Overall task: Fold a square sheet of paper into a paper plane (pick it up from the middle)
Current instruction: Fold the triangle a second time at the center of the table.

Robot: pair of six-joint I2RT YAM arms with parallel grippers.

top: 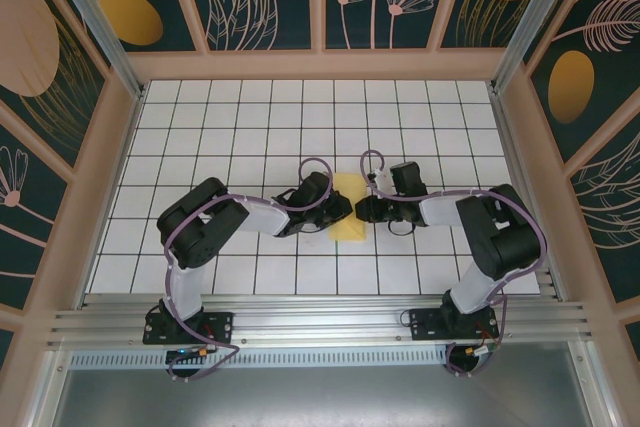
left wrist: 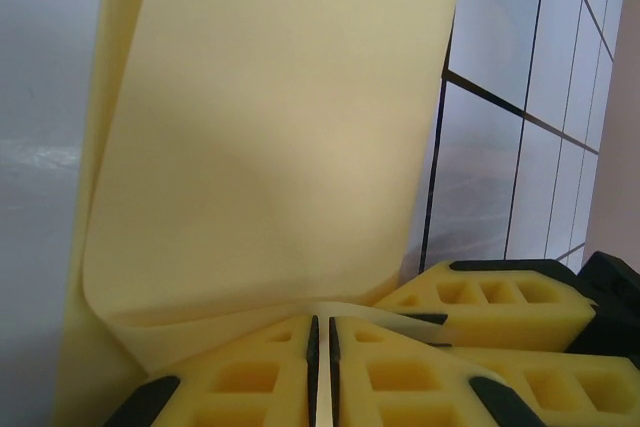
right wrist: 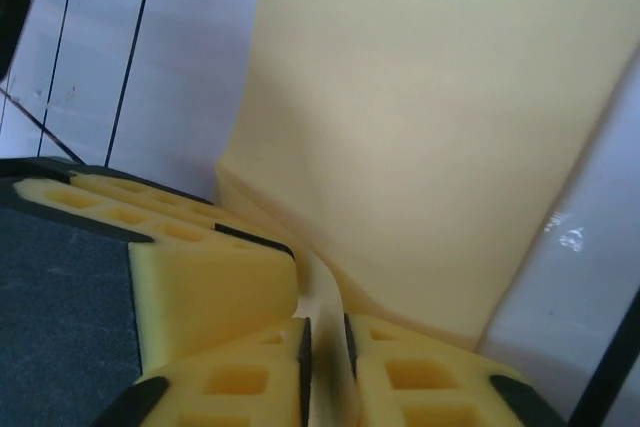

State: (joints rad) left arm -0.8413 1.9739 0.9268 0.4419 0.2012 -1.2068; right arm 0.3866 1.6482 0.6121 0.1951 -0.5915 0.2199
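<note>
Left claw [left wrist: 321, 335] nips paper [left wrist: 270, 147] (curled) — right claw [right wrist: 325, 335] straddles it.

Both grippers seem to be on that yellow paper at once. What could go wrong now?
The left gripper pinches the yellow sheet, which also runs between the pads of the right gripper close by; a tug apart might tear it. The sheet bulges in a loose curve, so a crease could land crooked. The grippers sit close and might bump.
</note>
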